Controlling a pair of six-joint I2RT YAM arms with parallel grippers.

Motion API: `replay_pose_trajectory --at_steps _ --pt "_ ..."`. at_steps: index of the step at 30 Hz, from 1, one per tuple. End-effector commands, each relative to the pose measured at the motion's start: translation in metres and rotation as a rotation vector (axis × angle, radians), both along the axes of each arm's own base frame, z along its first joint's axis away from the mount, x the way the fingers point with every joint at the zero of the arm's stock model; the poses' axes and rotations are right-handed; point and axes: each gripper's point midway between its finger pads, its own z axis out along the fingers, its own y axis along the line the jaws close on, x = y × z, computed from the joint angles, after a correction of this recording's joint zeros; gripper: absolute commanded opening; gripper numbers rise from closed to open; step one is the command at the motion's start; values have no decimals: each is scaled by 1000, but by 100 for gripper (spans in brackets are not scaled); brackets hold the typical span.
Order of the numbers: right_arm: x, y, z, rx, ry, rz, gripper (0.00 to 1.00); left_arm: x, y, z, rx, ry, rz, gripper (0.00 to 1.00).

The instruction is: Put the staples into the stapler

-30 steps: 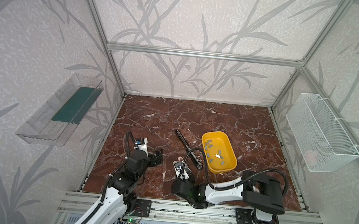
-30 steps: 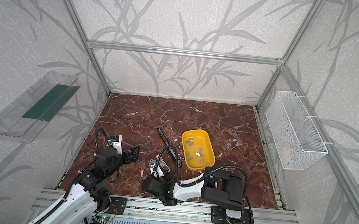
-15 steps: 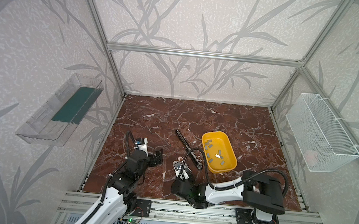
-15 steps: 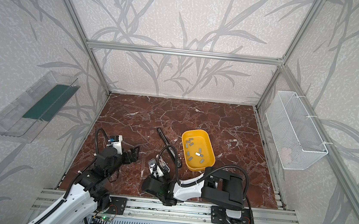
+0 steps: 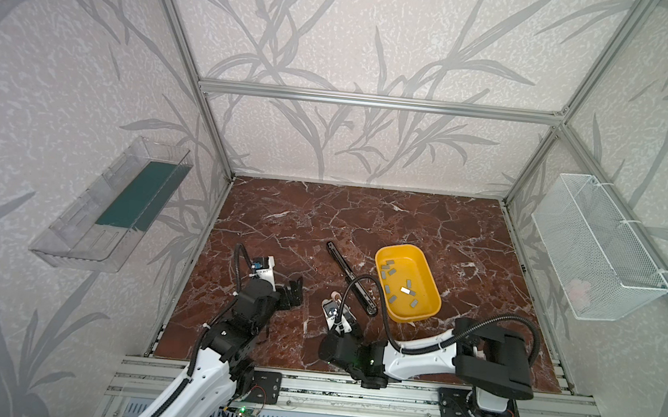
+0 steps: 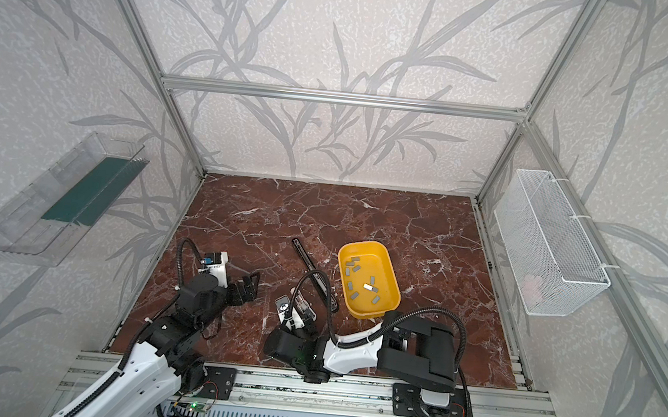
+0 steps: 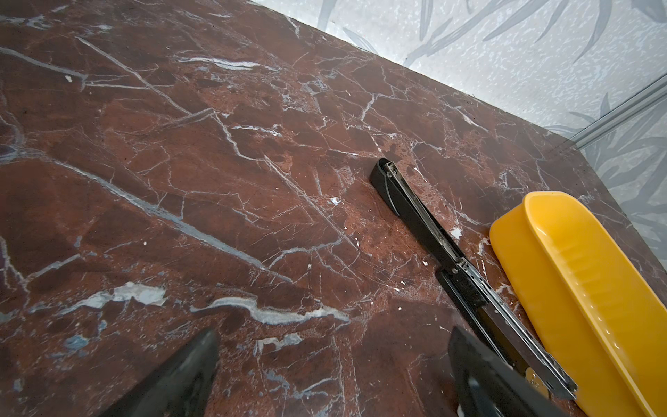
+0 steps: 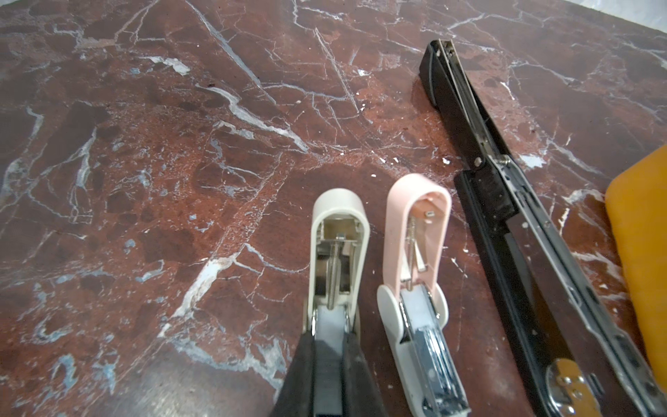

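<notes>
While the right gripper [image 8: 329, 343] clamps tight on the white stapler [image 8: 339, 205] left of the yellow tray [image 5: 422, 268], the left gripper [image 7: 332, 346] gapes wide, empty, farther left; about 10 staples [image 5: 393, 298] lie inside it.

Two slim arms, white shells over black joints, mounted on an aluminium rail [image 5: 348, 390] along the tabletop's [image 5: 364, 221] near edge.

The left arm [image 5: 203, 380] and right arm [image 5: 419, 351] share one build: glossy white link covers and matt black motor housings, with a boxy black shoulder block [image 5: 493, 360] on the right. Ribbed black cable hoses [image 5: 363, 281] loop from each wrist. The left wrist carries a white camera housing [image 5: 263, 267] with a small blue board. Both grippers are black: the left gripper [image 7: 332, 335] has two wedge-shaped, tapering fingers [image 7: 173, 375], the right gripper [image 8: 329, 334] two narrow flat ones. A green light [image 6: 302, 350] glows on the right forearm. The black base plates [image 5: 265, 382] show screw heads.
</notes>
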Motion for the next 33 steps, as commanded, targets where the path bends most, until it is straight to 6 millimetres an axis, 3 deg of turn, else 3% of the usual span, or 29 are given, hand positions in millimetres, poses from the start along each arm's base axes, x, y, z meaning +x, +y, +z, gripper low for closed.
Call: replay_pose_trajectory --at_steps 1,13,22,33 --pt "0 -3 12 16 -31 -4 1 2 0 5 -16 -14 11 99" --pt "0 -3 1 2 -16 -2 1 2 0 5 -16 -14 10 99" --pt "-2 3 0 10 -5 19 1 2 0 4 -16 -12 11 99" --pt "2 -3 2 -2 -23 -6 1 2 0 4 -16 -12 10 99"
